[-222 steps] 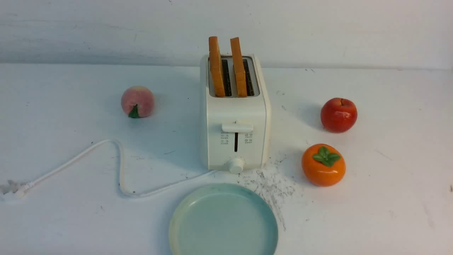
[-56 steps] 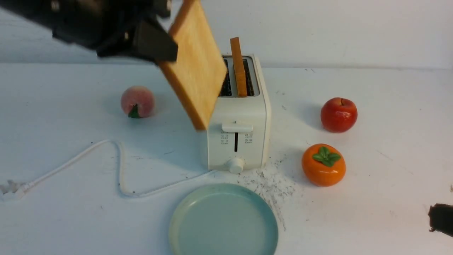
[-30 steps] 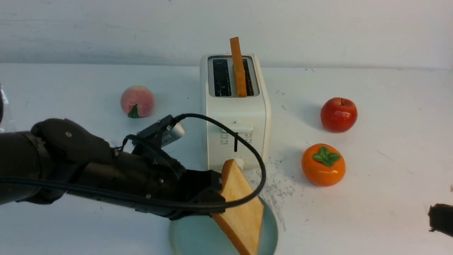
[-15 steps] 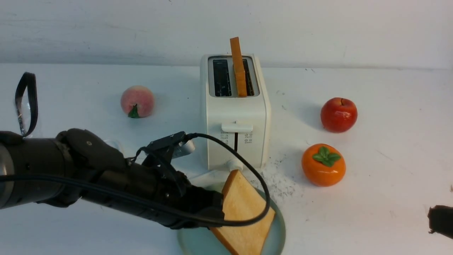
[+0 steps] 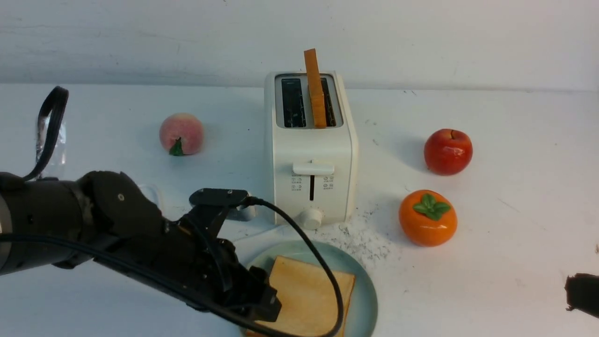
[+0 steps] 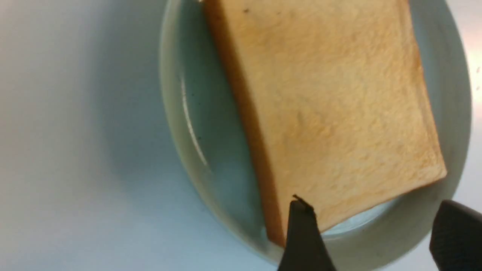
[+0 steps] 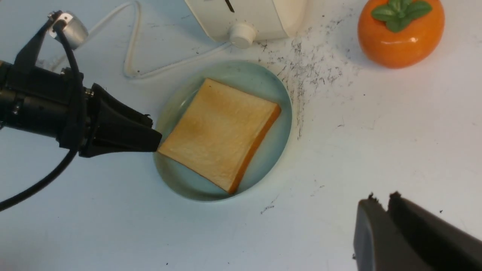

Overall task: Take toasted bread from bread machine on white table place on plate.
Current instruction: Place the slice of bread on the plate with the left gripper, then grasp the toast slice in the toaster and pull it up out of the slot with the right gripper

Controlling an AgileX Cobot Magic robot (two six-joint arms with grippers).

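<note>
The persimmon (image 5: pixel 427 218) and apple (image 5: pixel 448 152) look glossy; the toaster (image 5: pixel 311 150), smooth plastic; the plate (image 5: pixel 365 290), smooth and faintly glossy.

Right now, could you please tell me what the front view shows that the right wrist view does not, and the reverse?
Only front: pink fuzzy peach, shiny red apple, tan toast slice standing in the toaster.
Only right wrist: nothing whole that I can name.
Both: cream-white boxy toaster, orange glossy persimmon, pale teal round plate, flat tan toast slice.
</note>
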